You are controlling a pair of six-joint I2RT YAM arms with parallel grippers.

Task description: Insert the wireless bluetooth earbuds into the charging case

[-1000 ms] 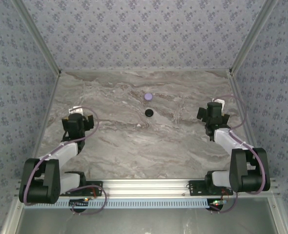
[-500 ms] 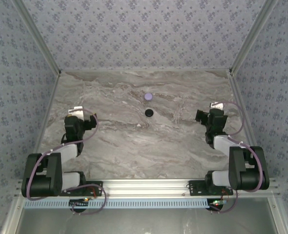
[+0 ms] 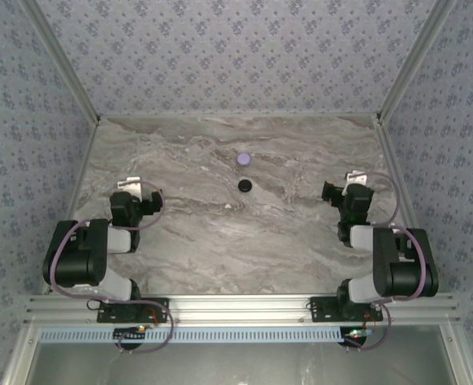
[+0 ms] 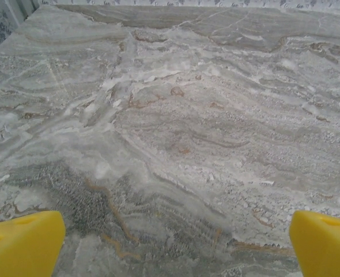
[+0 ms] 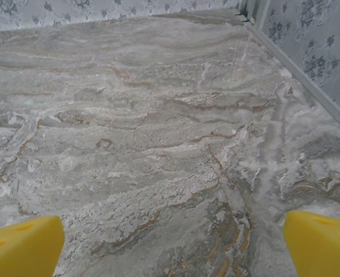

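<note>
My left gripper (image 4: 174, 239) and right gripper (image 5: 173, 239) hung wide, empty; the lavender disc (image 3: 244, 159) and black disc (image 3: 244, 185) demanded a slow, centred reach.

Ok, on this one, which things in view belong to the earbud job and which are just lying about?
Job:
- lavender round case
- black round case, nearer the arms
- left gripper and right gripper, both open, well apart from the cases

Just there:
- marble-patterned table
- patterned walls
</note>
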